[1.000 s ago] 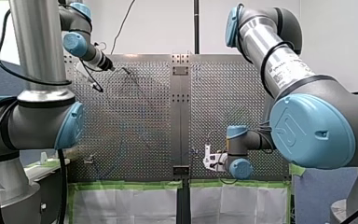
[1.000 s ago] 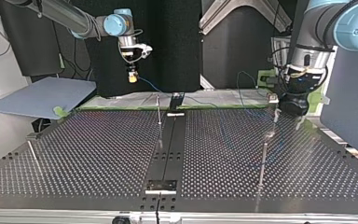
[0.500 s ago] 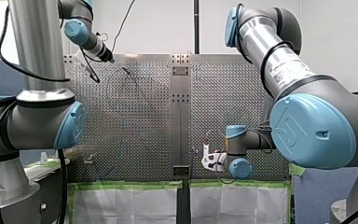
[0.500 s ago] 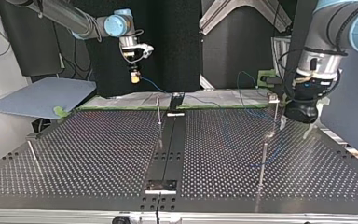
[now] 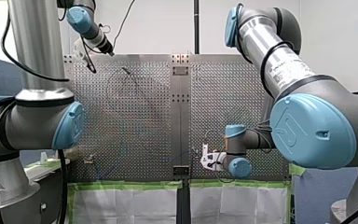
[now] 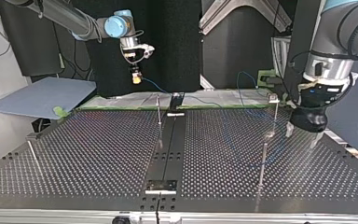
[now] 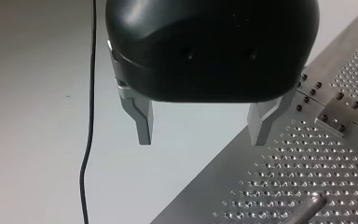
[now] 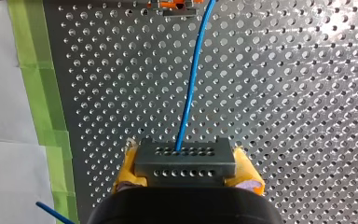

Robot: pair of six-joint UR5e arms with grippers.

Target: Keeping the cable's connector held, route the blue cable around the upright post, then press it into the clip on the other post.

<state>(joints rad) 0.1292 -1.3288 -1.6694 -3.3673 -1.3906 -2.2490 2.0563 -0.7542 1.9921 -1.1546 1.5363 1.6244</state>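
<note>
Right hand (image 8: 187, 171) clamping grey perforated connector (image 8: 185, 161), thin blue cable (image 8: 191, 84)

The connector (image 8: 185, 162) sits in my right gripper (image 8: 186, 171), cable (image 8: 192, 79) ahead

Front, top views opposed across table (image 6: 98, 154)

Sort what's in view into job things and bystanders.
Job: blue cable; connector, gripped in my right pincer; upright posts; my left pincer, open and empty.
Lying about: green tape; grey board; black cord.
</note>
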